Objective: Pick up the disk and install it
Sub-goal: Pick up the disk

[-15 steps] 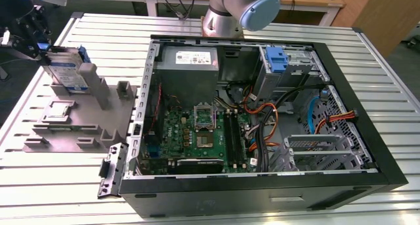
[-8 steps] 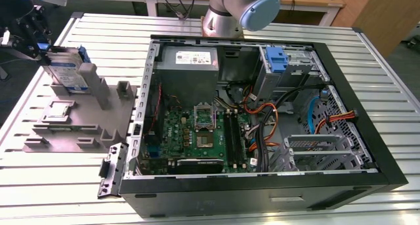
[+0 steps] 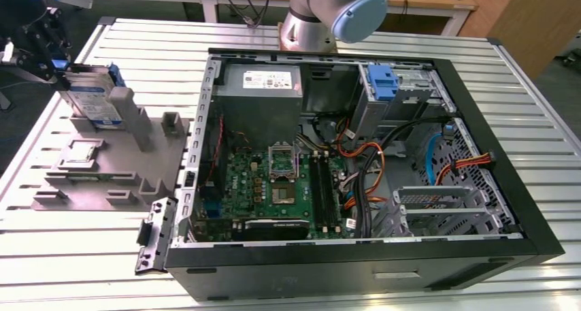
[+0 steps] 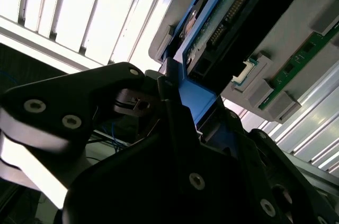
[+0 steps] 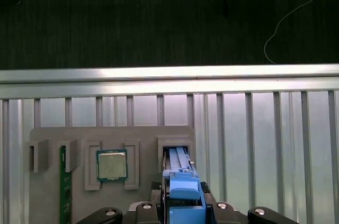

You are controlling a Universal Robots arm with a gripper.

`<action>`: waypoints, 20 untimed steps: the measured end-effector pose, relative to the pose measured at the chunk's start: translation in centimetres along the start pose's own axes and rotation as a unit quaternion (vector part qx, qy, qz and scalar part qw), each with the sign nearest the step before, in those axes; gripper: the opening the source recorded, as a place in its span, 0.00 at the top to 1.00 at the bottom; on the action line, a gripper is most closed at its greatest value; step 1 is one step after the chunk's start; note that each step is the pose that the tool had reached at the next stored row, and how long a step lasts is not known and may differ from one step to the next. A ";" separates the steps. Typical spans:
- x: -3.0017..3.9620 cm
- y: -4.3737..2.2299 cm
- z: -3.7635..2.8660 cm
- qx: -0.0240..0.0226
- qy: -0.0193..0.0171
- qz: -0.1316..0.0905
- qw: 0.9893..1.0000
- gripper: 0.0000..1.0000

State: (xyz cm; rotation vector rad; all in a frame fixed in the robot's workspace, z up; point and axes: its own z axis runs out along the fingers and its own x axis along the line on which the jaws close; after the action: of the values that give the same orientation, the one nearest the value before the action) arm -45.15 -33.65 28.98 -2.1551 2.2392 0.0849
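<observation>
Disk (image 3: 91, 96) at the grasp step: the tool (image 3: 56, 64) is closed narrow on the blue carrier along its upper edge, with black fingers (image 4: 170, 108) pressed against the blue tab in the second wrist view. It stands upright in a slot of the grey fixture (image 3: 100, 168) and does not appear to be lifted yet. A processor chip (image 5: 111, 164) and a memory stick (image 5: 64, 187) share the fixture. Judging by the slot's close walls, freeing it calls for a straight pull upward. The wrist hangs over the counter (image 3: 54, 250) at the exterior view's left, well apart from the open computer case (image 3: 508, 216). The arm's base (image 3: 313, 22) stands behind that case.
</observation>
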 end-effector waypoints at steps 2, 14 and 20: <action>0.00 0.00 0.01 0.000 0.000 -0.008 1.000 0.63; 0.00 0.00 0.00 0.000 0.000 -0.009 1.000 0.63; 0.00 0.00 0.00 -0.001 0.000 -0.008 1.000 0.63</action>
State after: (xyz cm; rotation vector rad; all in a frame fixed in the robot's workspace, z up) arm -45.15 -33.65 28.98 -2.1741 2.2214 0.0853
